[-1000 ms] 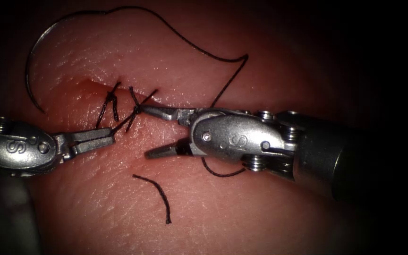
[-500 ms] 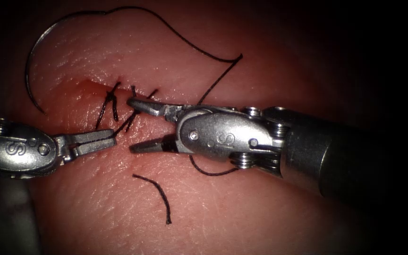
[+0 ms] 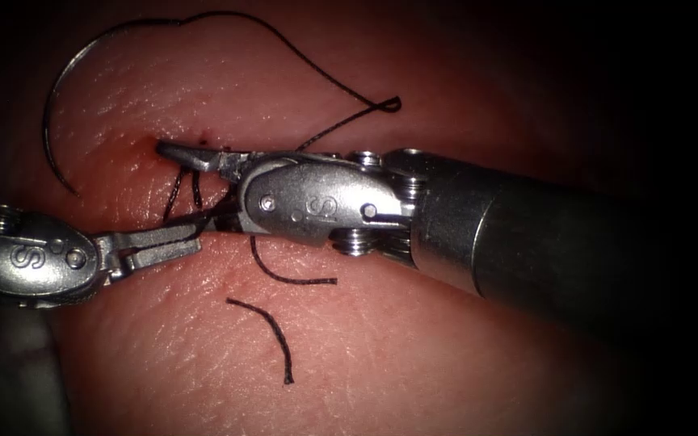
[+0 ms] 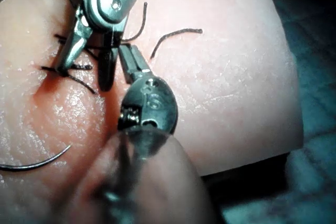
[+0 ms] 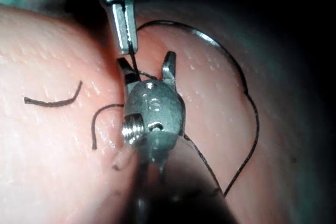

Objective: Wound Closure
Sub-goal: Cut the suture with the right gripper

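While the left end effector (image 3: pixel 173 240) pinches the thread (image 3: pixel 203 216) beside the knots, the right end effector (image 3: pixel 191 187) gapes around it, holding nothing. Up beyond both, the needle (image 3: pixel 52 113) lies loose on the tissue (image 3: pixel 414 355). From the right wrist, its tips (image 5: pixel 169 62) stand apart.

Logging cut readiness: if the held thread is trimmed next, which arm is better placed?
Right, probably. The right tool has open jaws straddling the thread, and only it cuts. The left tool is shut on that thread. The needle lies free on the tissue, left of the cut.
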### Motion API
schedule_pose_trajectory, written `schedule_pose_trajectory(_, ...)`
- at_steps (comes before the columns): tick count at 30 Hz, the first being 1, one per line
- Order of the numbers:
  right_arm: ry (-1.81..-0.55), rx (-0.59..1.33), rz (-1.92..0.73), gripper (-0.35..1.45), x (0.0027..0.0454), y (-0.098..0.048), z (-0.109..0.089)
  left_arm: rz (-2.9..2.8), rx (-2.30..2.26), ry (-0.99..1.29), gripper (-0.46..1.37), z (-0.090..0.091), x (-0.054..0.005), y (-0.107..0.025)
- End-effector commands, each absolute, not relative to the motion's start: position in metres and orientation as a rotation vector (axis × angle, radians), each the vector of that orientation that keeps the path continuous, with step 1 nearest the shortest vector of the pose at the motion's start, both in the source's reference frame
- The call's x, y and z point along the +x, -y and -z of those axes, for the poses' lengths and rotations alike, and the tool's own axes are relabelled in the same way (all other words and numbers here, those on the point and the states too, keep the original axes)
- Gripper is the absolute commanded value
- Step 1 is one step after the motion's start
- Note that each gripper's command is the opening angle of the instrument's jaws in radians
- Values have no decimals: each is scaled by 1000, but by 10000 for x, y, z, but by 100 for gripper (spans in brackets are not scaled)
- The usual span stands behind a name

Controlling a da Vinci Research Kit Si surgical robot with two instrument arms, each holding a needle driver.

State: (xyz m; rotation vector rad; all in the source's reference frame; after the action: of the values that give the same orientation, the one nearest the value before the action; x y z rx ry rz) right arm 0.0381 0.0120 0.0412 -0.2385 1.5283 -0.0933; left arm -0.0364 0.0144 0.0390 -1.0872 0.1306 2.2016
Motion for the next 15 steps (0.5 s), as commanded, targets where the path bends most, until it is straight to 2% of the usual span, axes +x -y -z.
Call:
schedule_pose_trajectory(1, -1526, -233, 99, 139, 381, -120, -412, -2202, -1089, -127, -35, -390, -364, -145)
schedule_pose_trajectory(15, -1519, -243, 97, 137, 387, -116, -415, -2206, -1090, -128, -35, -384, -364, -141)
